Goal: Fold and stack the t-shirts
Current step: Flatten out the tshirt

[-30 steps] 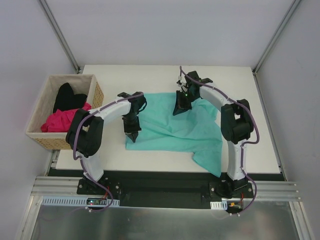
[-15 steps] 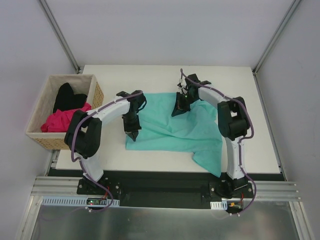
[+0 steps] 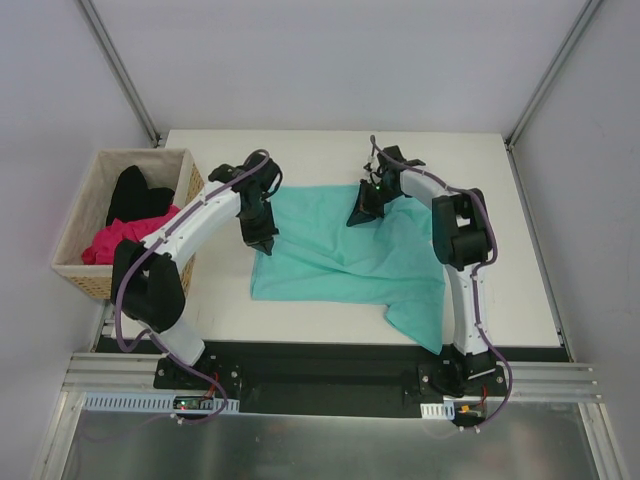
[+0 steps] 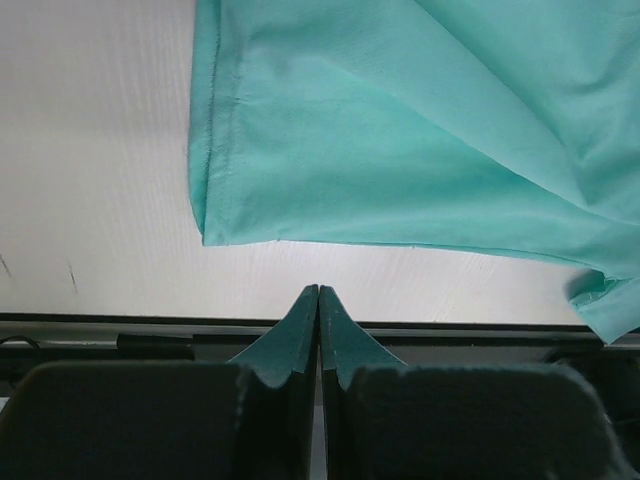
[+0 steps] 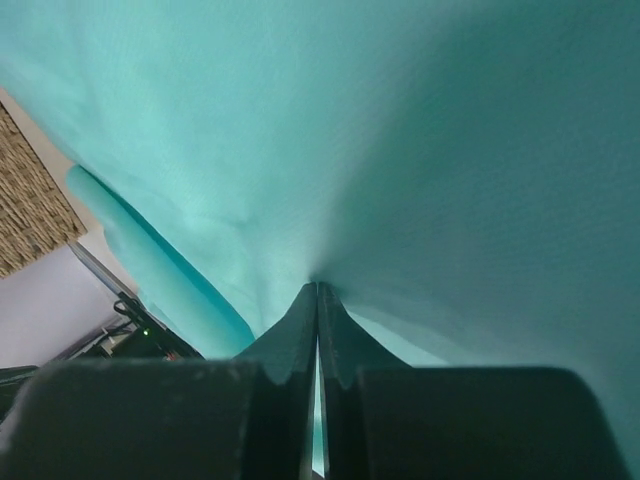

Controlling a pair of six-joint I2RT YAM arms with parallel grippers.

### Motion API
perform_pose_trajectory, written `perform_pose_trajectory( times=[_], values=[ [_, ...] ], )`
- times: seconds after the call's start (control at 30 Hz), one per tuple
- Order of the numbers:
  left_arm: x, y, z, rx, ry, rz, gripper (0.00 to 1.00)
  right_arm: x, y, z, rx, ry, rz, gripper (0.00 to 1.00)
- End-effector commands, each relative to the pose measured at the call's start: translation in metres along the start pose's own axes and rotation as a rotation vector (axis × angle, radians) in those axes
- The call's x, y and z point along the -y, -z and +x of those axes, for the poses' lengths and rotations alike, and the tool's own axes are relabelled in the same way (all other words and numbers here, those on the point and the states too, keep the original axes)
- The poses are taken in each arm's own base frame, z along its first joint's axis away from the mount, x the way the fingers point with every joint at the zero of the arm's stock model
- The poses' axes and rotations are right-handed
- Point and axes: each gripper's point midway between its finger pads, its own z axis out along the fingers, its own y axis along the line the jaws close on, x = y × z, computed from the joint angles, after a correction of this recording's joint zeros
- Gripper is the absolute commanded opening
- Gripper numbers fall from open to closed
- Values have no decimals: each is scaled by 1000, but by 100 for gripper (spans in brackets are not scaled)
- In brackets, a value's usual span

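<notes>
A teal t-shirt (image 3: pixel 345 255) lies spread and wrinkled on the white table (image 3: pixel 300 150), one part hanging over the near edge. My right gripper (image 3: pixel 354 219) is on its far part, shut and empty, its tips just at the teal cloth (image 5: pixel 420 150). At the shirt's left edge is my left gripper (image 3: pixel 267 245), its jaws (image 4: pixel 318 290) shut with nothing between them. In the left wrist view the teal t-shirt (image 4: pixel 400 120) lies just ahead of them. A pink t-shirt (image 3: pixel 120 240) and a black one (image 3: pixel 135 195) lie in the basket.
The wicker basket (image 3: pixel 95 275) stands off the table's left side, beside the left arm's elbow; its weave (image 5: pixel 30 190) also shows in the right wrist view. Grey walls close in the far side and both flanks.
My left gripper has drawn back along the shirt's left edge toward the far side, its elbow swinging left toward the basket. The right gripper has shifted only slightly, down to the cloth, still shut and empty.
</notes>
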Motion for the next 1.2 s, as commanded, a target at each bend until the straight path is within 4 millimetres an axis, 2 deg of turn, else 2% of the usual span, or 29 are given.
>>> perform_pose_trajectory(
  times=[0.0,0.3,0.53,0.83,0.93,0.97,1.0,1.03,1.07,1.1,1.13,1.17],
  values=[
    [-10,26,-5,42,-1,-5,0,-12,6,-21,33,-15,-54,1],
    [-23,36,-4,67,30,-22,0,-5,1,-37,36,-72,-77,1],
    [-37,44,4,87,81,-34,0,4,2,-58,63,-116,-97,1],
    [-47,42,13,76,110,-45,0,14,21,-99,144,-184,-146,1],
    [-47,41,13,69,107,-49,0,4,30,-101,155,-167,-179,1],
    [-47,40,12,70,105,-50,0,1,34,-102,164,-144,-183,2],
    [-46,40,11,69,102,-51,0,-8,47,-102,182,-121,-191,6],
    [-46,37,10,63,98,-54,0,-11,54,-103,203,-102,-178,18],
    [-45,38,8,67,92,-52,0,-16,63,-104,226,-64,-172,23],
    [-43,37,5,71,88,-48,0,-29,83,-106,269,-19,-171,28],
    [-41,33,4,62,76,-45,0,-30,93,-106,297,-6,-147,36],
    [-39,33,1,63,70,-39,0,-35,101,-105,311,10,-138,39]
  ],
)
